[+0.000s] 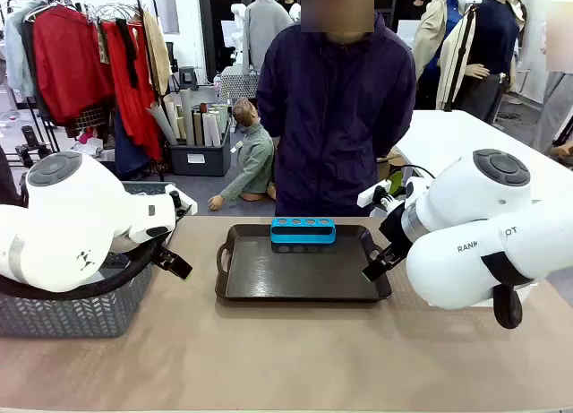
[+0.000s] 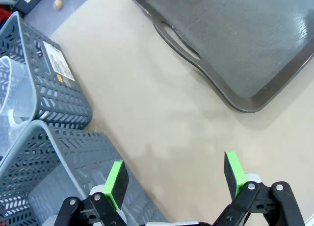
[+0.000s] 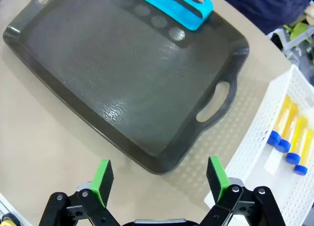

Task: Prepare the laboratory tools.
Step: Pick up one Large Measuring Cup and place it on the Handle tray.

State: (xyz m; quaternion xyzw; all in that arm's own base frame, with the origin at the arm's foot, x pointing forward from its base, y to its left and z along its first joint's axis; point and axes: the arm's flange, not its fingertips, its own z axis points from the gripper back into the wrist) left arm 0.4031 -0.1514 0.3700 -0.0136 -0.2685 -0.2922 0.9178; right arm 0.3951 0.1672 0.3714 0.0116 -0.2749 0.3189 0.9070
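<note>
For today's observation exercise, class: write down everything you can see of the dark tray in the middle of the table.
The dark tray is a rectangle with rounded corners, a low raised rim and a cut-out handle at each short end. It looks like dark grey plastic, with a finely textured floor that catches the light. It lies flat on the beige table, long side towards the robot. A blue rack with four round holes stands on its far side; the rest of its floor is bare.
</note>
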